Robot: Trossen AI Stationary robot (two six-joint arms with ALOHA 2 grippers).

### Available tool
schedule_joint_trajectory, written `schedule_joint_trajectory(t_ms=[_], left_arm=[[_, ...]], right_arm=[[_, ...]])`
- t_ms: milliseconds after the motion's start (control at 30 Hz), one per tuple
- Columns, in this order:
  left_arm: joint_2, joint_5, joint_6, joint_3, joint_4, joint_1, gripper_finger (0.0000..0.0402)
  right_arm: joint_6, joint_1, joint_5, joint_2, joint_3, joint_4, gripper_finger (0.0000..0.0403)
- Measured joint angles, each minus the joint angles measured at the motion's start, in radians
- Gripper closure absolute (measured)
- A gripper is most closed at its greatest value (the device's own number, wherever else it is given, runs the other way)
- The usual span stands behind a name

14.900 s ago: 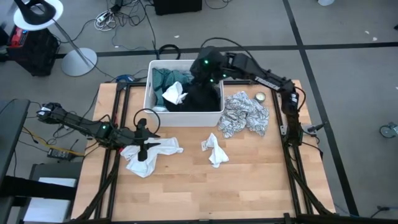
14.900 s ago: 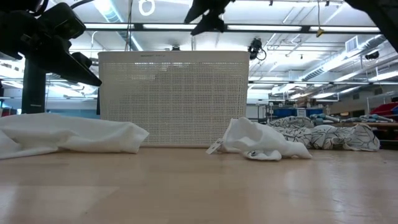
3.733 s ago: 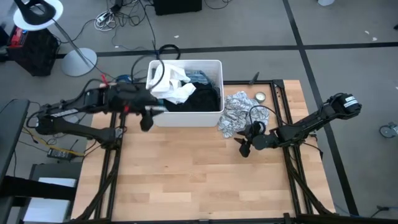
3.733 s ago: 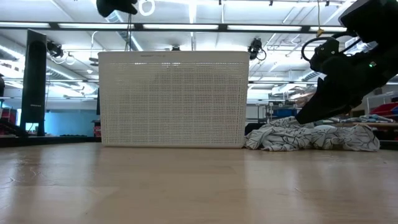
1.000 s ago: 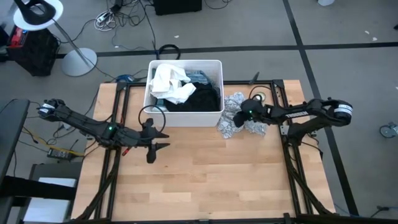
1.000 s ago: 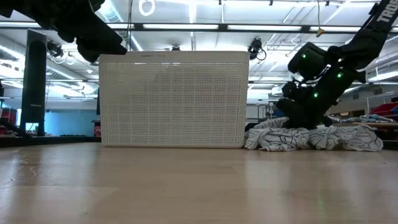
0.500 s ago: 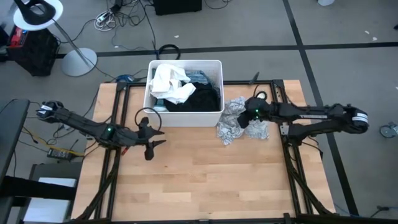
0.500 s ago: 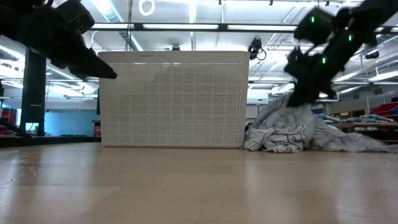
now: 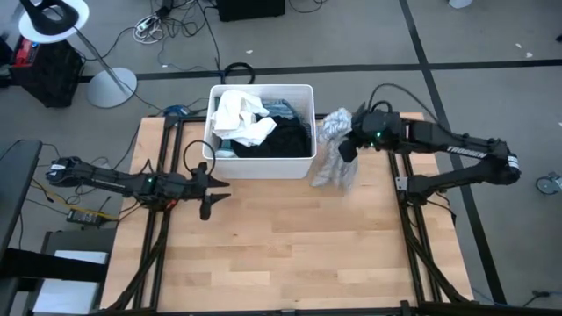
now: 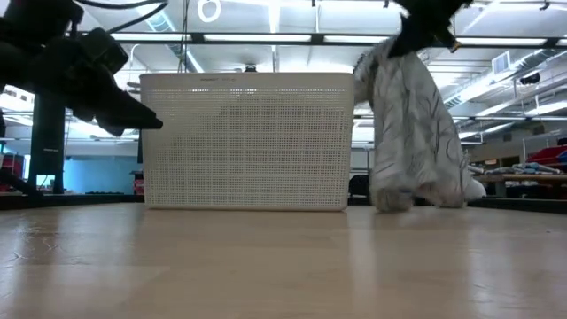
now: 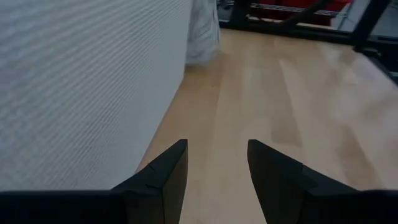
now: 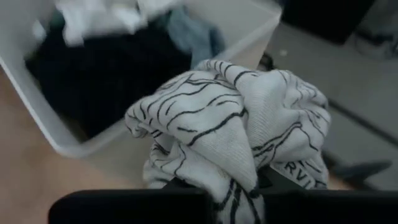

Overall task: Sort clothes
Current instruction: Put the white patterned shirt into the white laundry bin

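Patterned garment (image 9: 334,151) hangs from the closed right hand (image 9: 344,145), beside the tub (image 9: 260,166).

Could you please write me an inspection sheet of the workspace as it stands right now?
Surface: wooden table, bare in front of the tub.
Job's things: patterned garment lifted beside the tub, hem near the table; white garment and dark clothes in the tub.
Clutter: nothing seen on the table.
Grippers: right gripper shut on the patterned garment; left gripper open, empty, low in front of the tub's left end.
Cables: loops on the floor behind the table; one along the left arm.
Surroundings: lamp stand on the floor, far left.
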Motion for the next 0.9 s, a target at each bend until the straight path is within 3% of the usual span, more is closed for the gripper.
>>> schedule_joint_trajectory(t_ms=[267, 900], left_arm=[[-0.034, 0.027, 0.014, -0.077, 0.117, 0.028, 0.0229], [-0.177, 0.063, 0.054, -0.096, 0.067, 0.088, 0.0229]], right_arm=[[-0.11, 0.013, 0.025, 0.169, 0.366, -0.076, 0.0386], [-0.328, 0.013, 0.003, 0.659, 1.144, -0.151, 0.0386]])
